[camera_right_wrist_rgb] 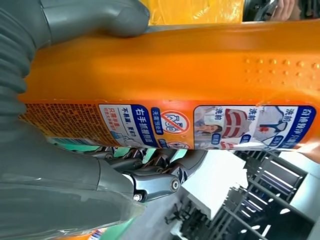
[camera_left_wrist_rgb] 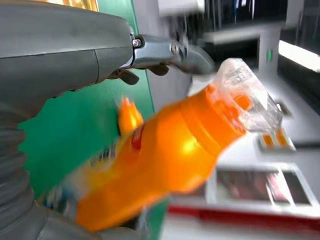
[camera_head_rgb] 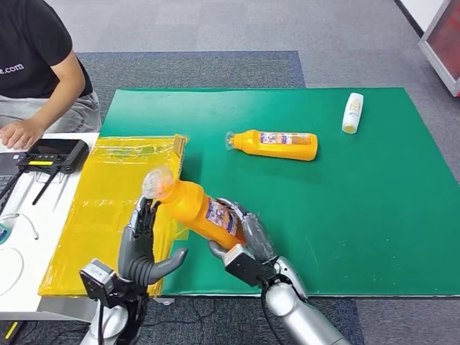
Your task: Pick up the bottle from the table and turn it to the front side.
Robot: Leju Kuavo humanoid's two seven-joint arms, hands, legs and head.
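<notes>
An orange bottle (camera_head_rgb: 203,212) with a clear cap (camera_head_rgb: 156,182) hangs tilted above the front edge of the green mat (camera_head_rgb: 352,215). My right hand (camera_head_rgb: 251,244) grips its lower body, with the printed label facing up. In the right wrist view the thumb (camera_right_wrist_rgb: 94,17) lies on one side of the bottle (camera_right_wrist_rgb: 181,70) and the dark fingers (camera_right_wrist_rgb: 158,170) on the other. My left hand (camera_head_rgb: 142,248) stands open just left of the bottle, fingertips up by the neck and thumb spread toward the bottle. The left wrist view has the bottle (camera_left_wrist_rgb: 166,155) blurred under a finger (camera_left_wrist_rgb: 170,52), not gripped.
A second orange bottle (camera_head_rgb: 277,144) lies on its side mid-mat. A small white bottle (camera_head_rgb: 352,113) lies at the far right. A yellow plastic bag (camera_head_rgb: 103,194) covers the mat's left end. A person sits at the far left by a black device (camera_head_rgb: 52,154).
</notes>
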